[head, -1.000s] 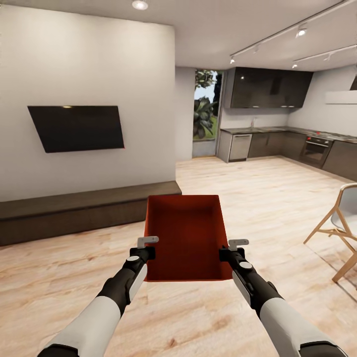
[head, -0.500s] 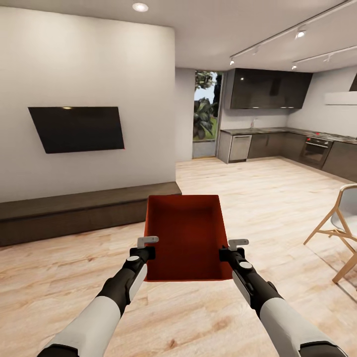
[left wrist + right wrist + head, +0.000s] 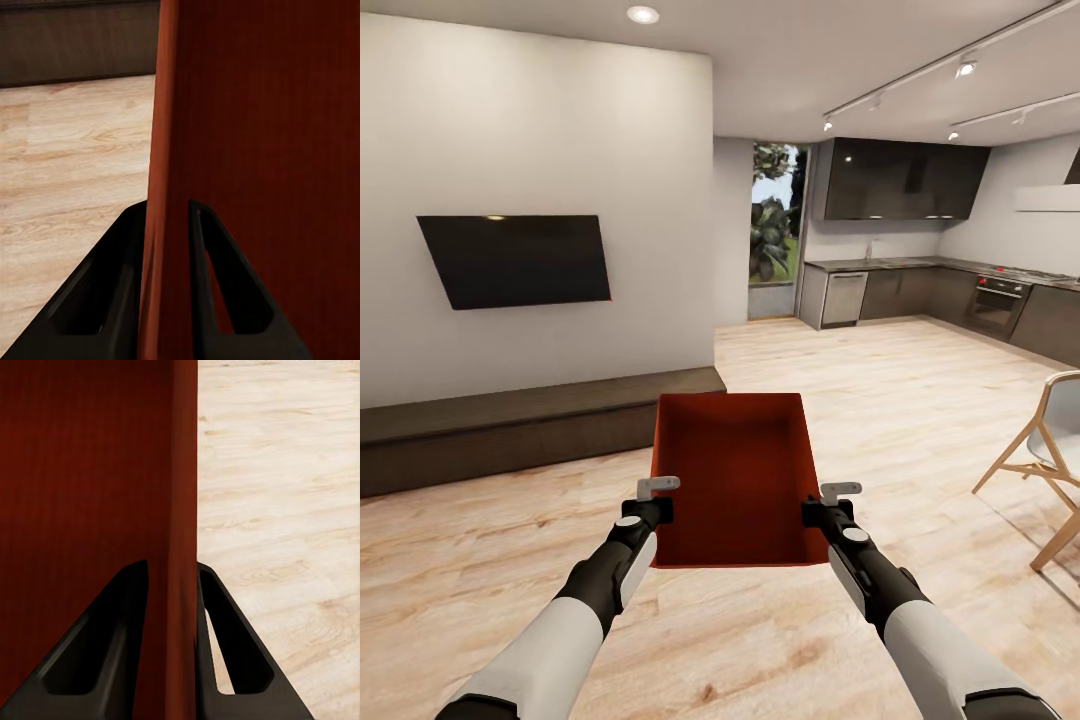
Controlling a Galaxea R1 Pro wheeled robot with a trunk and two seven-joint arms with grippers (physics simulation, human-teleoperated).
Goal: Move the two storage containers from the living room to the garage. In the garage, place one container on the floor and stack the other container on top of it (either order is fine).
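An orange-red storage container [image 3: 732,475], open-topped and empty, is held level in front of me above the light wood plank floor. My left gripper [image 3: 658,508] is shut on its left wall, and the left wrist view has that wall [image 3: 166,150] pinched between the two black fingers [image 3: 112,300]. On the opposite side my right gripper [image 3: 818,512] is shut on the right wall [image 3: 182,495], with a black finger [image 3: 225,645] on each side of it.
A low dark bench [image 3: 530,425] runs along the white wall under a black TV [image 3: 515,258] at left. A wooden-legged chair [image 3: 1045,455] stands at right. Beyond the open plank floor [image 3: 880,390] lies a dark kitchen [image 3: 940,290] and a glass door [image 3: 773,228].
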